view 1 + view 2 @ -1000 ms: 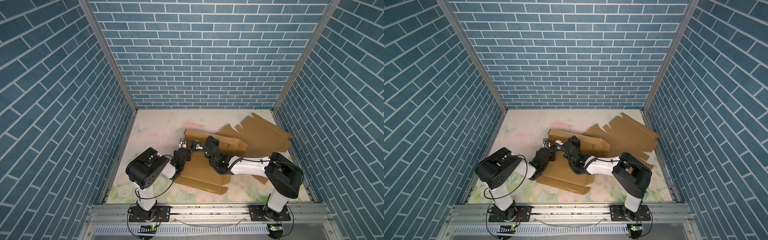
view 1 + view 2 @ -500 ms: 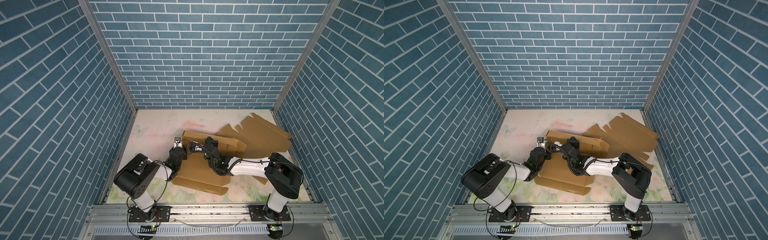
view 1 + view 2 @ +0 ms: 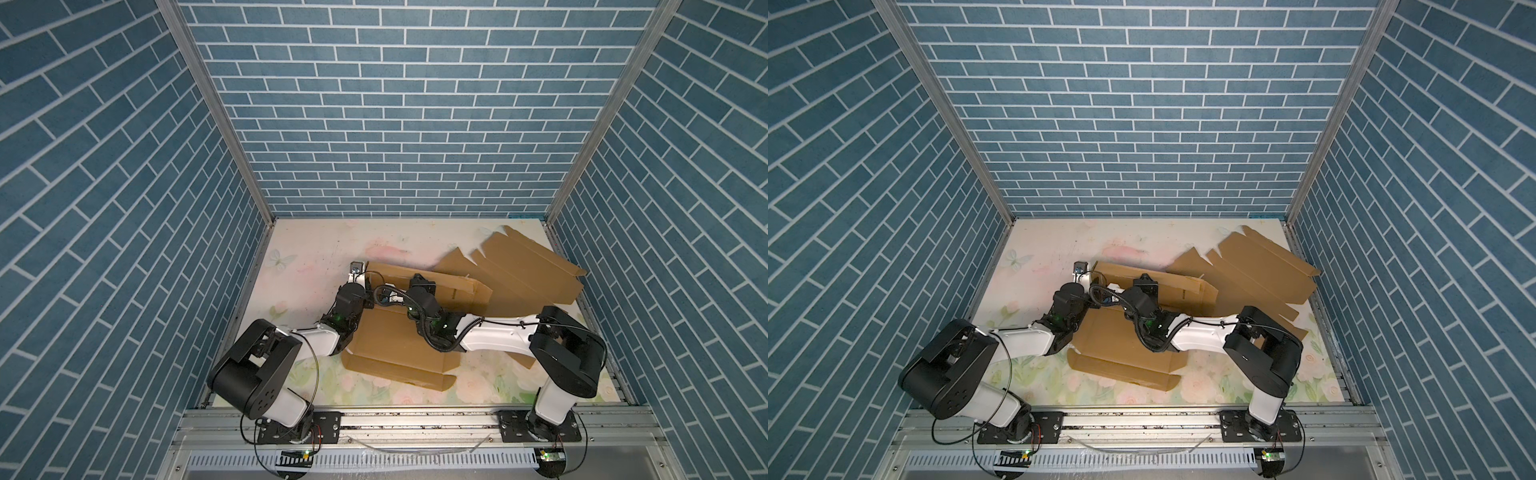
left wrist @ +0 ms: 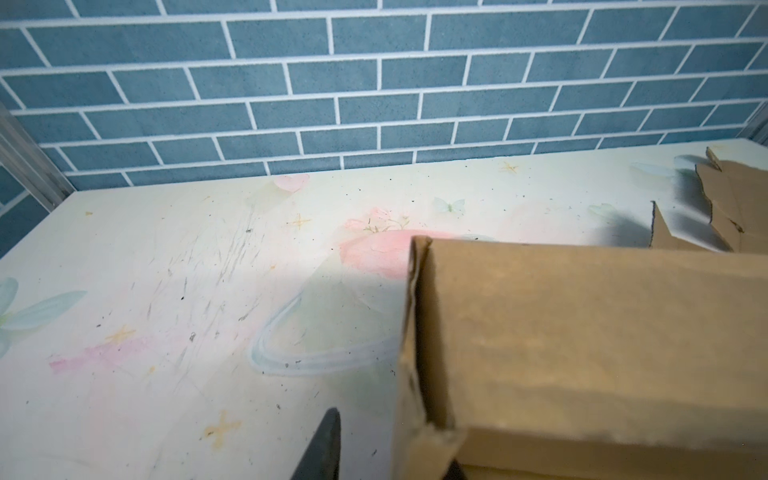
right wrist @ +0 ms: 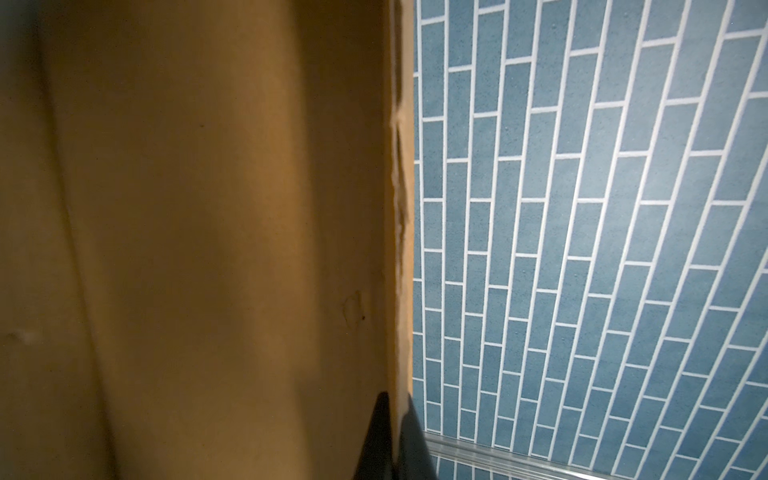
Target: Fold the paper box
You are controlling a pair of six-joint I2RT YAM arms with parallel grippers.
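Observation:
The paper box (image 3: 395, 345) (image 3: 1113, 345) is brown cardboard lying mid-table, its base flat and its far wall (image 3: 453, 291) raised. My left gripper (image 3: 369, 289) (image 3: 1091, 286) is at the left end of that wall. In the left wrist view its jaws (image 4: 395, 449) straddle the wall's corner flap (image 4: 415, 374); one finger (image 4: 328, 440) stands clear of the card with table showing between, the other is mostly hidden behind the flap. My right gripper (image 3: 390, 297) (image 5: 397, 397) reaches across from the right and is shut on the edge of a cardboard panel (image 5: 208, 208).
A second flat cardboard sheet (image 3: 528, 270) (image 3: 1258, 266) lies at the back right, partly under the box. Blue brick walls (image 3: 395, 124) enclose the floral table (image 3: 316, 249) on three sides. A metal rail (image 3: 415, 419) runs along the front edge.
My left arm has stretched farther back and left, carrying its gripper to the wall's left end, and its jaws have come apart. The right arm holds still.

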